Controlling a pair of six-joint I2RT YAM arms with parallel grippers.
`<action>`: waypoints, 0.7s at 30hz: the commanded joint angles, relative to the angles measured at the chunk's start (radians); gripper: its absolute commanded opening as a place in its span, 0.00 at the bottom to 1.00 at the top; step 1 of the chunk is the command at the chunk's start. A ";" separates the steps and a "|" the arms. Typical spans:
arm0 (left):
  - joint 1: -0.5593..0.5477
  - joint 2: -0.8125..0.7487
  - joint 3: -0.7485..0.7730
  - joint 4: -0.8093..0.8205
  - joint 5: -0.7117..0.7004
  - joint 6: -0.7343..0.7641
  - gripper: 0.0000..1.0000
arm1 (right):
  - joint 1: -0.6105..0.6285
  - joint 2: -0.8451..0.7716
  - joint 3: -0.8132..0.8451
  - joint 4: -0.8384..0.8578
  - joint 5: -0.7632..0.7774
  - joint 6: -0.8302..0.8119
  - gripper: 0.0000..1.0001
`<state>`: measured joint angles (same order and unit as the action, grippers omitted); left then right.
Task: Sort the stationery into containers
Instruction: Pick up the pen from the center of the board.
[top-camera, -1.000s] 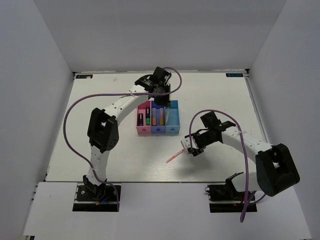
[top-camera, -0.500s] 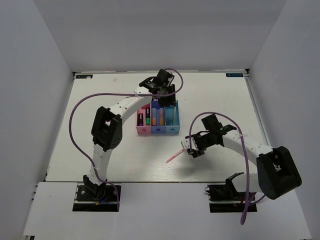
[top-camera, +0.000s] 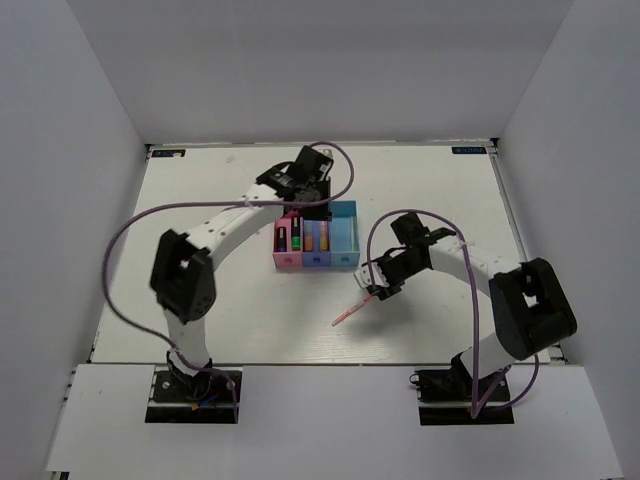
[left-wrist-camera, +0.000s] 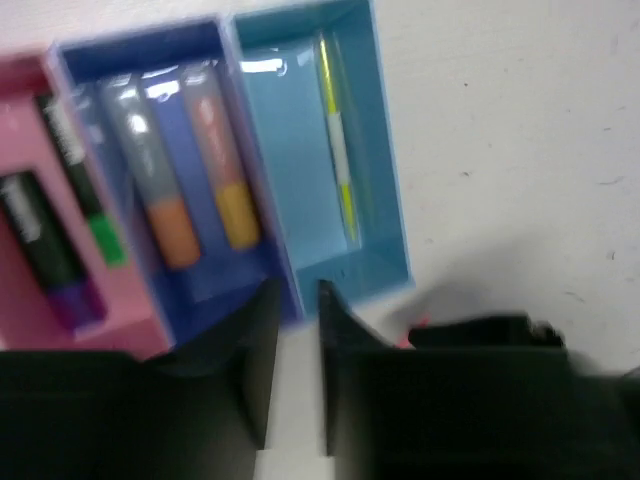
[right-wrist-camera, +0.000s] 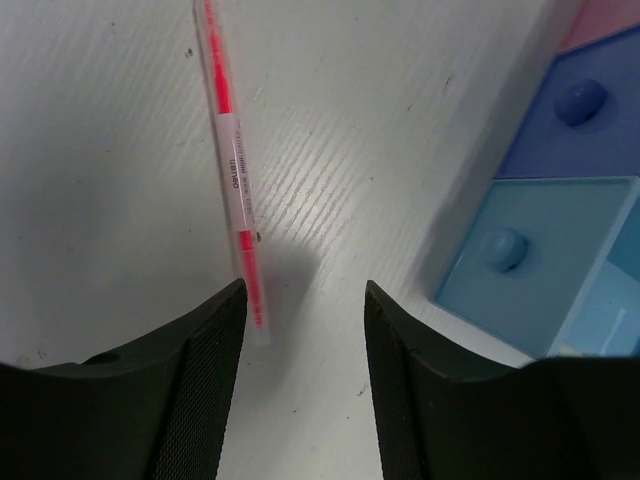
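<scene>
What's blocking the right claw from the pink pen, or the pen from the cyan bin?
Nothing visible. The right claw hangs open over bare table, the pink pen lying beside one finger. Bare table runs from the pen to the cyan bin.

Bright, even light gives only soft shadows. The left wrist view is blurred, with glare on the cyan bin (left-wrist-camera: 292, 170).
</scene>
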<state>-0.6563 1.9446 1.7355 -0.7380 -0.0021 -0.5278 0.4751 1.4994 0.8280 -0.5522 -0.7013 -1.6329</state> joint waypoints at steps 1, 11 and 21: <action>-0.011 -0.339 -0.172 0.017 -0.084 0.069 0.38 | 0.013 0.057 0.078 -0.155 0.000 -0.172 0.54; 0.070 -0.910 -0.783 -0.034 -0.182 0.141 0.65 | 0.072 0.111 0.082 -0.229 0.095 -0.193 0.51; 0.124 -1.105 -0.972 -0.087 -0.246 0.198 0.65 | 0.145 0.199 0.106 -0.129 0.269 -0.042 0.34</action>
<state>-0.5373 0.8925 0.7643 -0.8219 -0.2070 -0.3618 0.6022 1.6493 0.9188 -0.7067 -0.5293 -1.7100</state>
